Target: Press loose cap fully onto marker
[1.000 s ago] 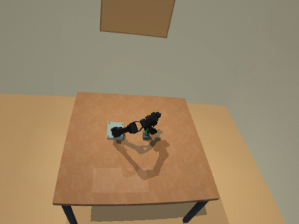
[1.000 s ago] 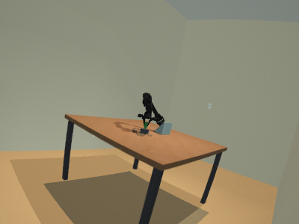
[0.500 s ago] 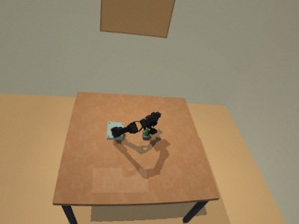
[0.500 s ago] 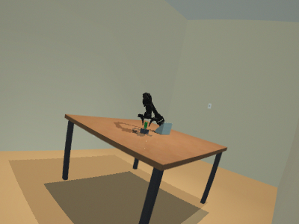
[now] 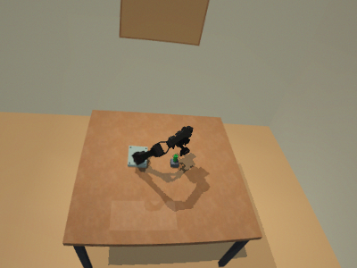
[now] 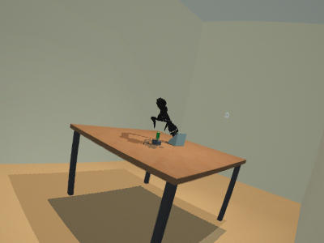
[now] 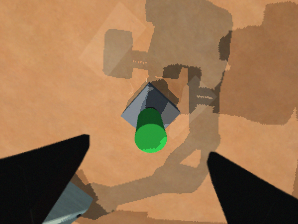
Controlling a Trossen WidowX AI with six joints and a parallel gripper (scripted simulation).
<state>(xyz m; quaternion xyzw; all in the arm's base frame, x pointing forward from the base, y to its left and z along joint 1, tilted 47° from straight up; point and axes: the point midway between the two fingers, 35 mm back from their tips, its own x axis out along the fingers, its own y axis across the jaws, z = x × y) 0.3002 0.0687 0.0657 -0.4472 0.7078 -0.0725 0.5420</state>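
"Where is the green cap [image 5: 175, 156] [image 6: 158, 135] [image 7: 151, 136]?"

"Upright above the gray holder block [image 5: 174, 165] [image 6: 156, 142] [image 7: 134, 113], below your gripper [image 5: 184, 152] [image 6: 159, 128] [image 7: 149, 148]."

"And the jaws?"

"Your jaws stand wide apart, gripping nothing; whether the cap is fully seated, you cannot tell."

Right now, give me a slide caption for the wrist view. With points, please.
Open gripper [image 7: 149, 148] above the green cap [image 7: 151, 138], which stands upright over the grey holder block [image 7: 134, 111].
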